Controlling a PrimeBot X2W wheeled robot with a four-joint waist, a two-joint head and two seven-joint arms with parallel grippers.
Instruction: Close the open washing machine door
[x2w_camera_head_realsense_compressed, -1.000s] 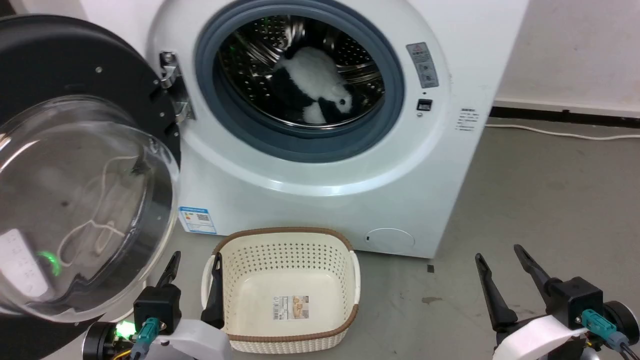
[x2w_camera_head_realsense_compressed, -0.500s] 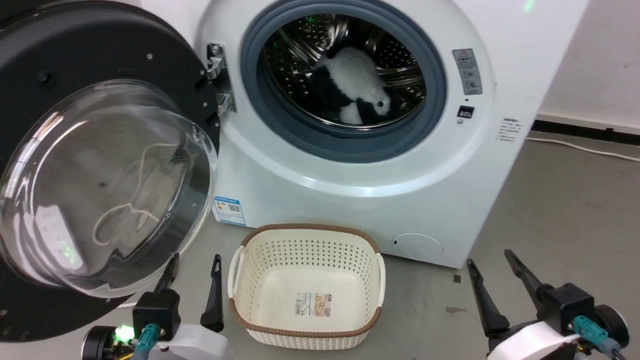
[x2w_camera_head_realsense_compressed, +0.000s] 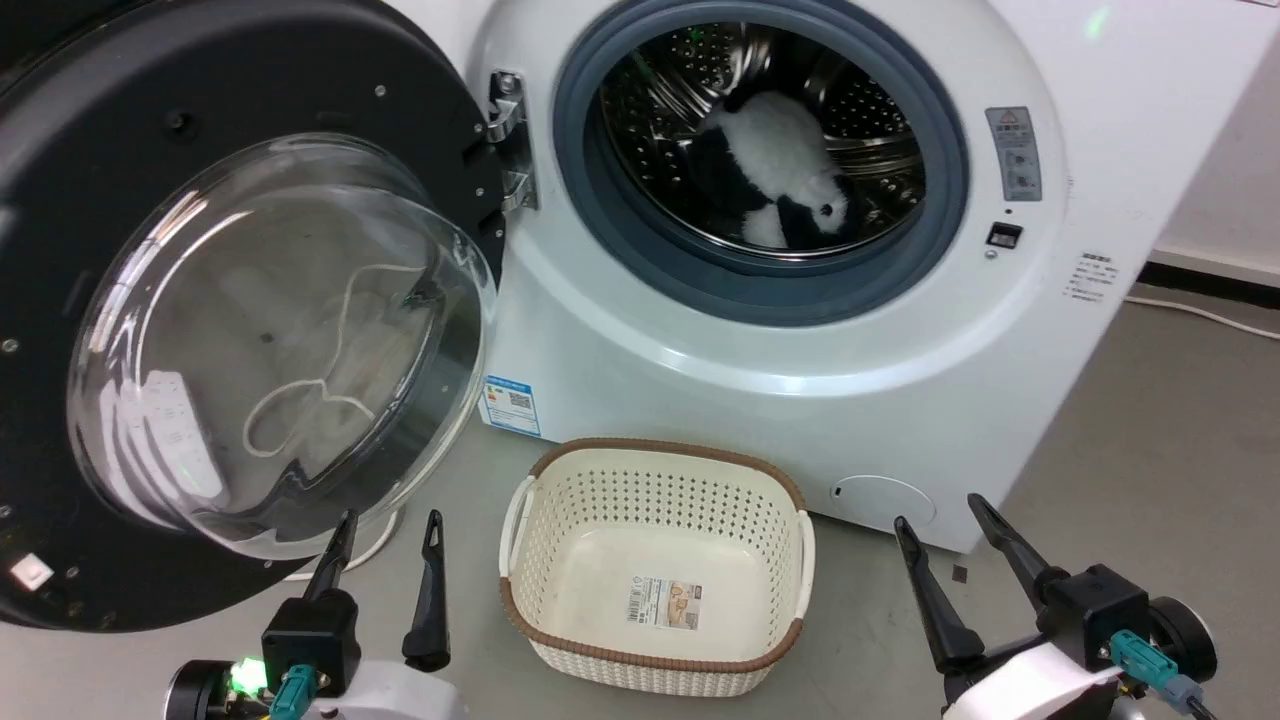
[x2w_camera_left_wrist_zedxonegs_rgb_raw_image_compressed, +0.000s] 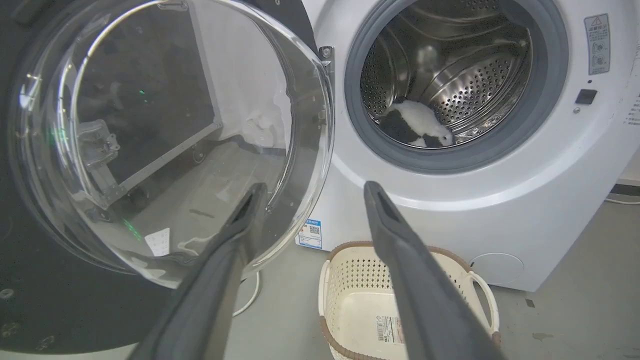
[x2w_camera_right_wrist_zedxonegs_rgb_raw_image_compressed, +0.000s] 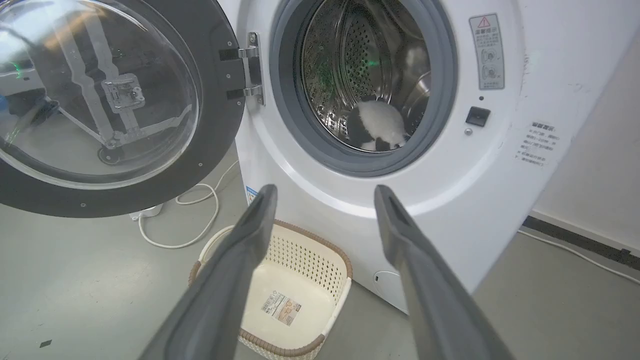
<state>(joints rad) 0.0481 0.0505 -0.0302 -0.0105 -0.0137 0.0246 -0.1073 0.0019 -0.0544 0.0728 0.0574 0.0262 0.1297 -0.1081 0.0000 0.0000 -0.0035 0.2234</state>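
Basket (x2w_camera_head_realsense_compressed: 652, 492) before washing machine (x2w_camera_head_realsense_compressed: 720, 400), plush toy (x2w_camera_head_realsense_compressed: 775, 152) inside

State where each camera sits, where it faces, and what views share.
Head view: above, looking down at the washing machine and open washing machine door; left claw, right claw at bottom.
Left wrist view: behind left claw, facing door's glass.
Right wrist view: behind right claw, facing the drum.
All share the cream basket.

Bright, even light, glare on the washing machine door (x2w_camera_head_realsense_compressed: 270, 340), wrist views bowed at edges.
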